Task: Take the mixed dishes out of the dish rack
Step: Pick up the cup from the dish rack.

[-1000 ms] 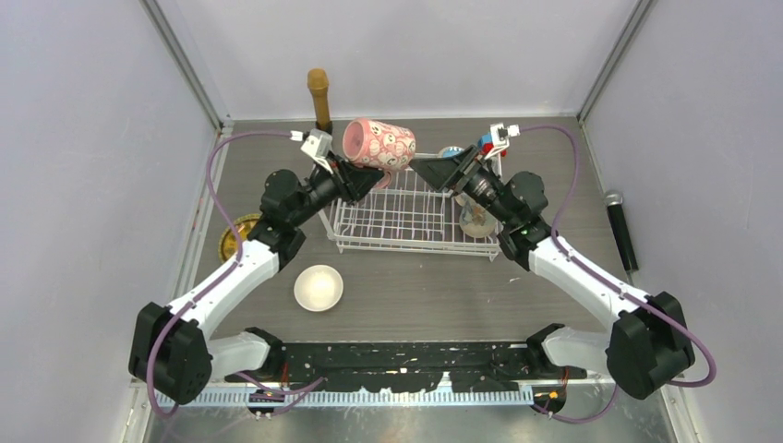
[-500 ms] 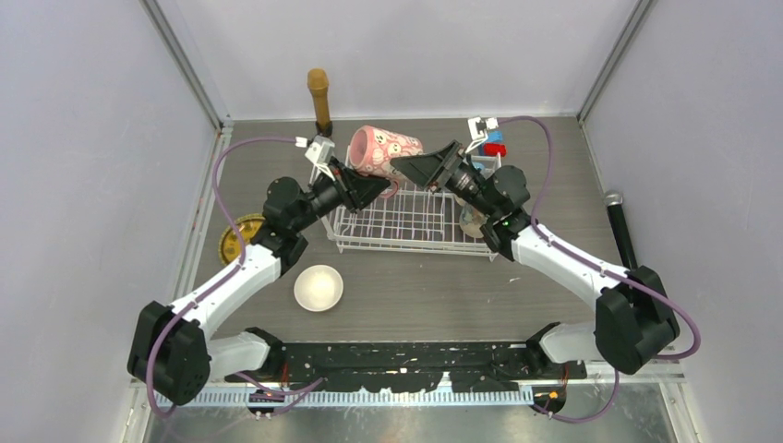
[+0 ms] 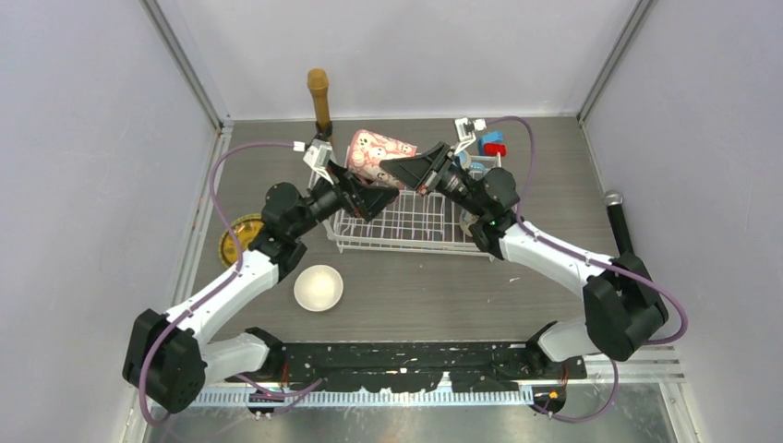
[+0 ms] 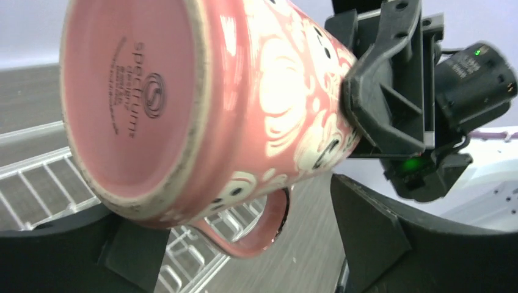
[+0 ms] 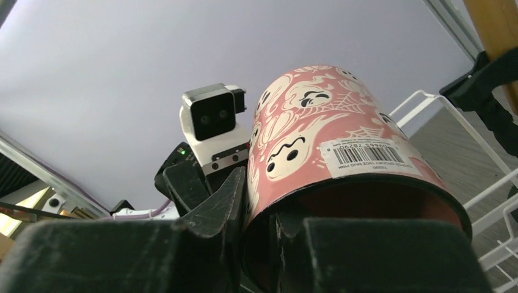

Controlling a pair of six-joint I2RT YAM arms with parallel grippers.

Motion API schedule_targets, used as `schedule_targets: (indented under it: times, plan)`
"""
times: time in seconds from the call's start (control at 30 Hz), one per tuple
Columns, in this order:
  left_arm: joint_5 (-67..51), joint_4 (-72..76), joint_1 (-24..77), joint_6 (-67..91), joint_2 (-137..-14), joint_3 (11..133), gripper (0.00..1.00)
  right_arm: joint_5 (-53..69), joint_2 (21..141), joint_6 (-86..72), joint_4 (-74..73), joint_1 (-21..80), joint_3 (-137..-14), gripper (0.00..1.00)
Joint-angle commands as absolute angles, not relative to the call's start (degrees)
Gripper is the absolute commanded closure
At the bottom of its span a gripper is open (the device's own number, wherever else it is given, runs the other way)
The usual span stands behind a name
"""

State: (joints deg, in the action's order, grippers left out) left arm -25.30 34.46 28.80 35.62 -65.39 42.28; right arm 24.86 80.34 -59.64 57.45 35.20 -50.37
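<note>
The pink mug (image 3: 379, 152) hangs in the air over the far left end of the dish rack (image 3: 406, 220). It is tipped on its side, base toward the left arm and mouth toward the right. The right gripper (image 3: 395, 169) has its jaws clamped on the rim, one finger inside the mouth and one outside the wall. The left gripper (image 3: 372, 192) sits under the base end with its jaws apart and the handle hanging between them, so the weight seems to lie with the right arm. The white bowl (image 3: 319, 287) stands on the worktop toward the near left, and one tan plate (image 3: 231, 242) lies by the left edge, both out of the rack. The mug is out but not yet set down. The rack wires that show carry no dish. The right arm hides the rack's right end, where a cream mug (image 3: 469, 223) seems to sit. The second plate and the blue mug I cannot find, so I judge about half the job left.
</note>
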Motion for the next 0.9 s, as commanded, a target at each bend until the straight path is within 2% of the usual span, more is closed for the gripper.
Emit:
schedule_targets:
  times: [0.0,0.13,0.23,0.47,0.7,0.87]
  plan:
    - [-22.57,32.85,29.71,30.4,-61.15,44.45,0.01,23.37,78.17,-58.85,55.97,36.56,-52.88,1.0]
    - [-20.41,24.84,29.71,28.08,-60.25,46.0,0.0,19.92,73.23,-51.08,43.33,36.56,-53.95,1.0]
    - [-18.68,19.97,29.71,27.01,-59.75,46.68,0.0,14.37,67.43,-42.97,25.88,36.51,-56.58,1.0]
    - [-18.45,14.63,29.71,26.34,-58.77,46.47,0.0,-15.62,60.06,-31.82,-9.36,36.27,-66.7,1.0]
    - [-18.83,13.39,29.71,24.64,-58.26,45.79,0.0,-40.77,63.52,-23.13,-38.83,32.87,-80.5,1.0]
    - [-19.97,13.84,29.71,25.22,-60.04,45.82,0.0,-44.41,66.55,-22.96,-49.11,24.61,-82.47,1.0]
